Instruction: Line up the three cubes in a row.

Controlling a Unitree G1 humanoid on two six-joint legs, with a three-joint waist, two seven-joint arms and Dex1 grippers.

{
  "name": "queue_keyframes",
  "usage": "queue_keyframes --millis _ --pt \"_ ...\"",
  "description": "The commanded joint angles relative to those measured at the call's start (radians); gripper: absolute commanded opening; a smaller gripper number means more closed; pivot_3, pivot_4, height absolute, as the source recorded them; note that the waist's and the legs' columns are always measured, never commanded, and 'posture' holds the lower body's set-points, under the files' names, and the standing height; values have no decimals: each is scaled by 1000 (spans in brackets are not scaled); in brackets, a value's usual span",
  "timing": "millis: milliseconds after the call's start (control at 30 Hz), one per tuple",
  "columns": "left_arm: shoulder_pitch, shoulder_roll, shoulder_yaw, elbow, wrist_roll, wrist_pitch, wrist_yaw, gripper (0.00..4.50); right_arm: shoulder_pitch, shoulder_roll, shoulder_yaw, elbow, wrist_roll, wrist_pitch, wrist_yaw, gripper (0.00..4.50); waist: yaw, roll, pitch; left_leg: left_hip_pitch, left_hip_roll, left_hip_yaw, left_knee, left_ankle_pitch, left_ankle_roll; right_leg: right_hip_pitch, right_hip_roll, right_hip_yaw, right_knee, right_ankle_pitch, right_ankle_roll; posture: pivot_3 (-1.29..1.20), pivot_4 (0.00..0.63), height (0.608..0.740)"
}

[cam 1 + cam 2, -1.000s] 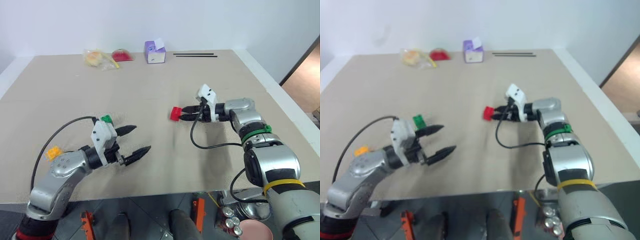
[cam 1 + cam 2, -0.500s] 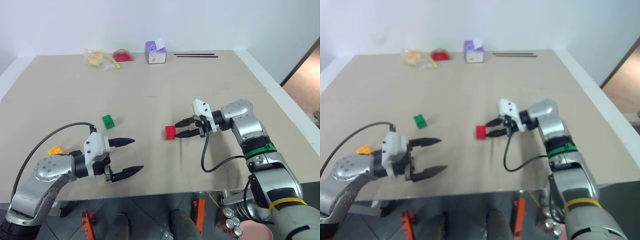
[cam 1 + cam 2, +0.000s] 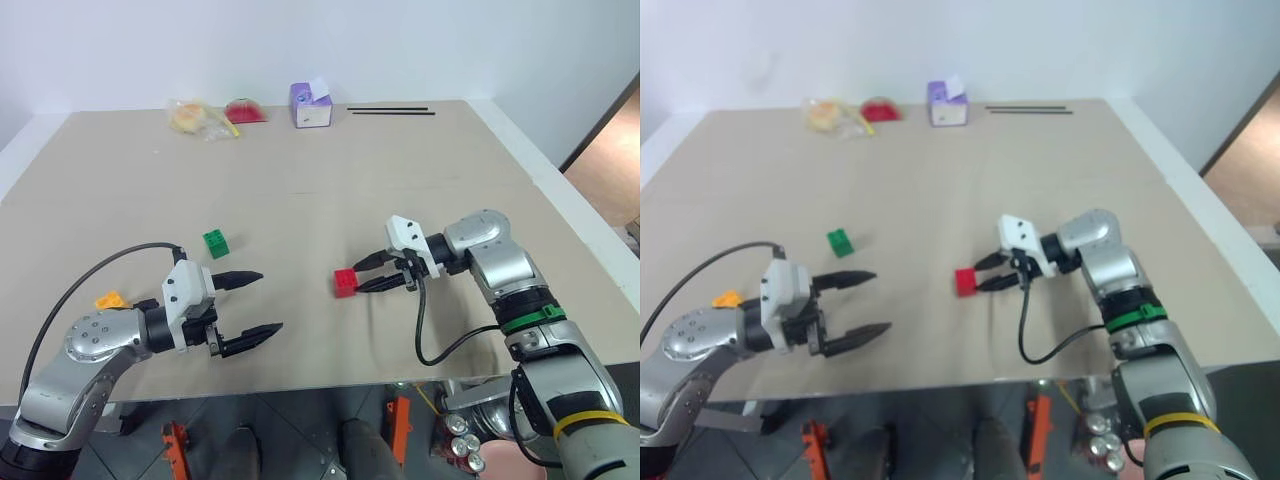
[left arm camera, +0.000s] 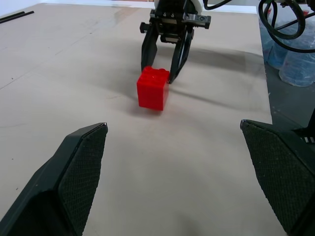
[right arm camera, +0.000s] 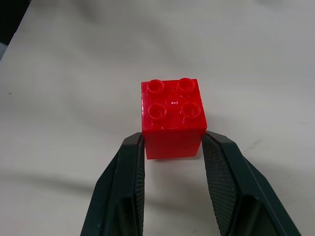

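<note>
red cube (image 5: 173,118) | clamped between right fingers (image 5: 129,187) | on table (image 3: 300,190)

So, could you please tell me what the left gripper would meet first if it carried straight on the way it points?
Probably the red cube, centred ahead between the open left gripper jaws and held by the right gripper; bare table lies before it.

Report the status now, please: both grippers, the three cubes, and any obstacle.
Left gripper open, empty. Right gripper shut on red studded plastic cube, on table. Green studded cube and yellow-orange cube apart, not aligned. No obstacle between them.
</note>
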Motion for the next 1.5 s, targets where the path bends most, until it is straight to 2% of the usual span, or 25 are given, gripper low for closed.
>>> queue_keyframes --millis 33,200,233,433,467,633,867,1000,1167,1500 --pt "-7 1 26 -17 -4 -10 9 4500 -12 -20 6 0 13 31 58 1141 0 0 0 0 0 0 0 0 0 0 0 0 0 0 0 0 150 740" --pt "-8 -3 24 -23 -9 -6 19 4500 -14 -16 1 20 20 38 44 1141 0 0 0 0 0 0 0 0 0 0 0 0 0 0 0 0 150 740" --pt "-7 -4 24 -24 -10 -6 22 4500 -14 -16 -2 18 26 38 44 2165 0 0 0 0 0 0 0 0 0 0 0 0 0 0 0 0 150 740" --pt "-11 -19 40 -13 -14 -1 52 4500 -29 -15 -20 -20 72 85 50 4261 0 0 0 0 0 0 0 0 0 0 0 0 0 0 0 0 150 740" --pt "-11 -20 44 -8 -13 -1 59 4500 -34 -16 -23 -25 80 94 50 4456 0 0 0 0 0 0 0 0 0 0 0 0 0 0 0 0 150 740" --pt "-27 -14 95 70 7 -3 94 4500 -82 -6 -54 -52 139 160 31 4456 0 0 0 0 0 0 0 0 0 0 0 0 0 0 0 0 150 740" --pt "-142 42 153 353 73 -64 45 4500 -131 72 -68 -140 178 237 -69 4456 0 0 0 0 0 0 0 0 0 0 0 -1 0 0 0 0 150 740" --pt "-236 54 129 524 107 -116 -15 4500 -143 94 -44 -183 173 306 -79 4456 1 0 0 -1 0 0 0 0 0 -1 0 0 1 0 0 0 150 740" --pt "-432 42 68 801 194 -214 -95 4500 -169 143 -41 -164 157 294 -137 4456 4 0 0 -1 0 0 0 0 0 -1 0 -2 1 2 4 0 150 740" --pt "-589 38 0 1130 293 -321 -243 4500 -169 141 -50 -174 158 291 -169 4456 1 0 0 -1 1 -1 -2 0 0 -2 0 -2 2 2 6 0 150 740"
